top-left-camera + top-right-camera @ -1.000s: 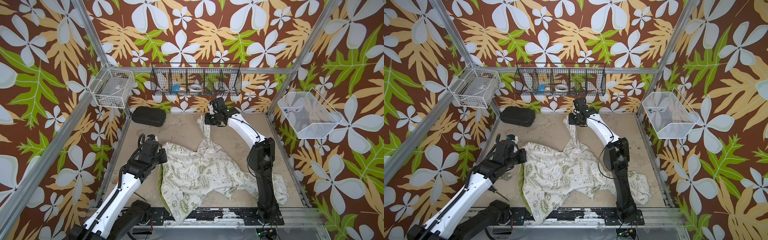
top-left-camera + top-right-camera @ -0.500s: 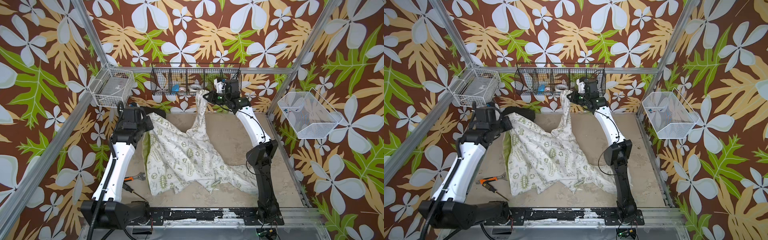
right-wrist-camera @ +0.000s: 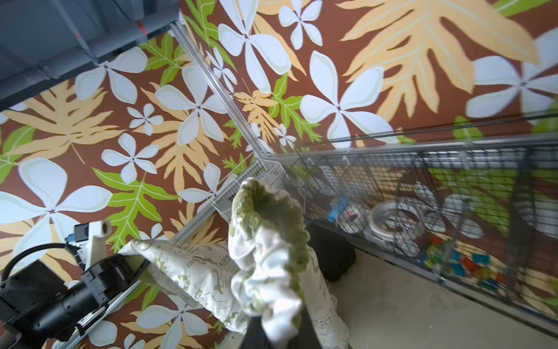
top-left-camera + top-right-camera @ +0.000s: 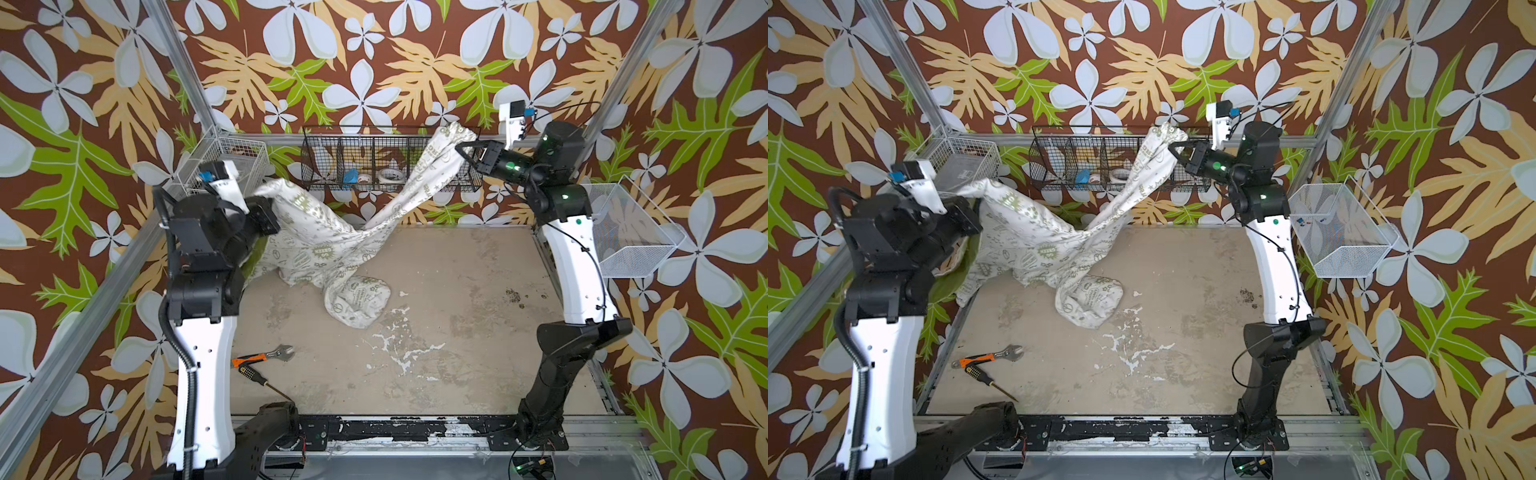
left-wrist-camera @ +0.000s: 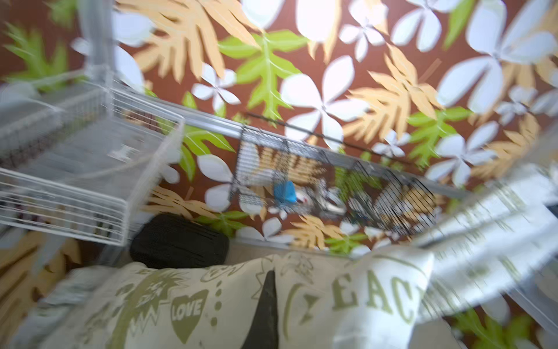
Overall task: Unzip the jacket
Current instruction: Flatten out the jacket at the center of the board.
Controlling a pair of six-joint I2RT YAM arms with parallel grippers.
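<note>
Worn beige tabletop (image 4: 457, 332), scuffed, with white flaked patches; brown floral wallpaper on all walls.

Far left, on the frame: one white wire basket (image 4: 226, 166), boxy, with an open grid. Below it by the rear wall, in the left wrist view: one black textured case (image 5: 179, 241), rounded.

Next, the left gripper (image 4: 272, 210) is clamped tight on a fold of the jacket (image 4: 324, 245), fingertips buried in cloth.

The jacket is soft cream fabric with a green print and olive lining beside the left arm. It hangs as a sagging sling between both grippers over the rear half of the table. Its lowest bunch rests on the surface near centre.

Front left, side by side: one adjustable wrench (image 4: 266, 356) with an orange-black handle and one screwdriver (image 4: 259, 377).

Rear wall: one long black mesh basket (image 4: 365, 143), divided into compartments, holding two tape rolls (image 4: 390, 175).

The right gripper (image 4: 460, 148) is pinched closed on a ruffled, olive-edged end of the jacket, raised before that basket's right end.

Far right: one white fine-mesh basket (image 4: 636, 237), angular.
</note>
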